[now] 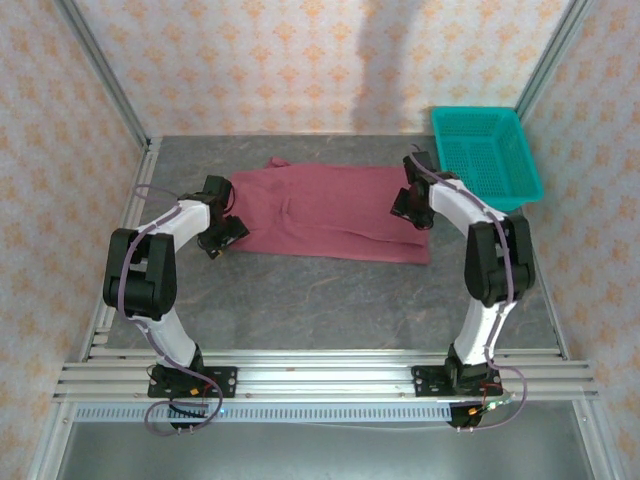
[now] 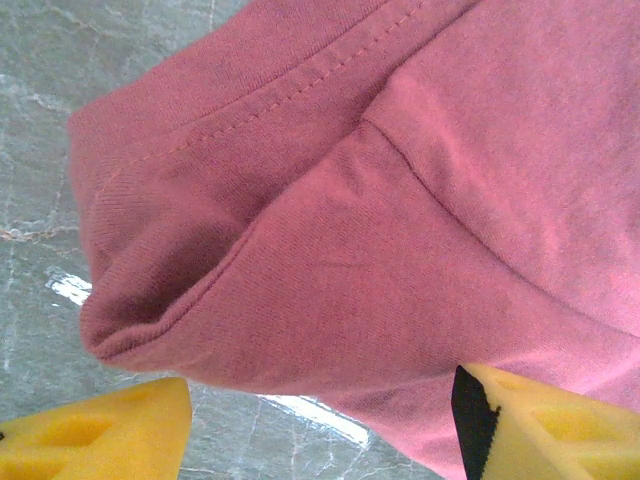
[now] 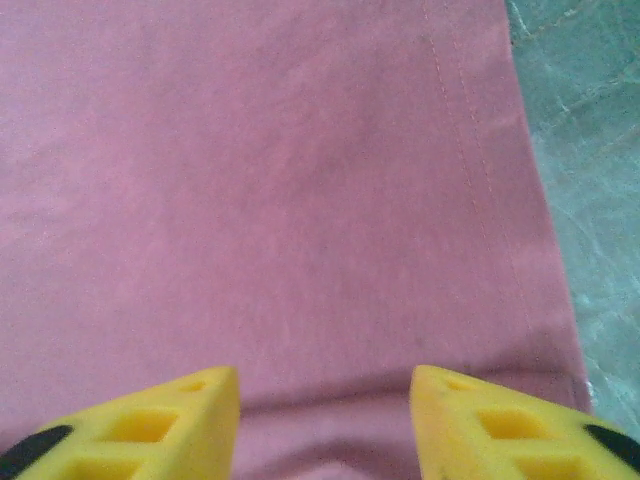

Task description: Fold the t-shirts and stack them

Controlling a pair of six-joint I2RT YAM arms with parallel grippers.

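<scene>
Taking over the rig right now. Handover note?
Left gripper: jaws open at the maroon t-shirt's left edge, nothing held.
Right gripper: jaws open over the shirt's right end, nothing held.
Shirt lies flat on the table between the arms; teal basket at the far right.
Done: shirt looks partly folded, with layers showing at its left edge.
Left: finish folding, then stack.

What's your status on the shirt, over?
Left hand open at left edge of shirt. Right hand open above its right hem. Shirt lying on table, unstacked. Basket far right, off the shirt.
</scene>
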